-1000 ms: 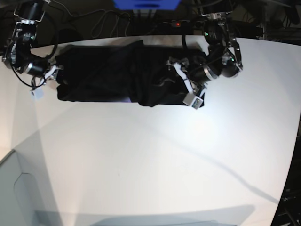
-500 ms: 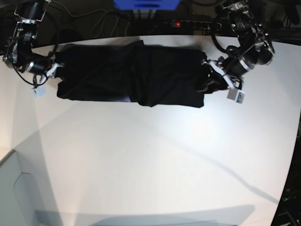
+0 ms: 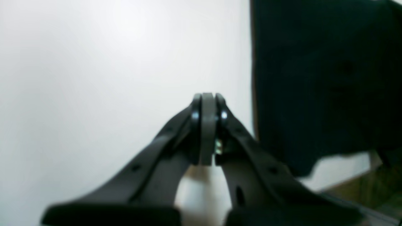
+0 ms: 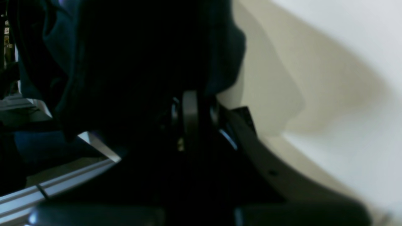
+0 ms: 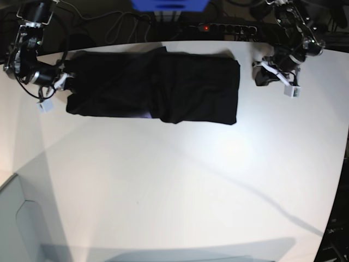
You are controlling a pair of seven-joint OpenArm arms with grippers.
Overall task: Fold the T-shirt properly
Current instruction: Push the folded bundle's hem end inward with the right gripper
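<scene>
The black T-shirt [image 5: 163,87] lies as a long folded band across the far side of the white table [image 5: 174,185], with a purple sliver [image 5: 144,115] at its near edge. My left gripper [image 5: 257,75] hovers off the shirt's right end, apart from it. In the left wrist view this gripper [image 3: 205,98] is shut with nothing in it, and the T-shirt [image 3: 314,78] lies to its right. My right gripper [image 5: 67,83] is at the shirt's left end. In the right wrist view it [image 4: 193,94] is shut on the T-shirt [image 4: 132,62], whose cloth bunches over the fingertips.
Behind the table's far edge lie a power strip with a red light [image 5: 205,27], cables and a blue object [image 5: 169,4]. A grey panel [image 5: 27,224] sits at the near left corner. The table's edge runs close behind both grippers.
My left gripper has left the shirt's right end, pulled back to the right and shut empty. My right gripper has closed on the left end. The shirt's right end now lies flat.
</scene>
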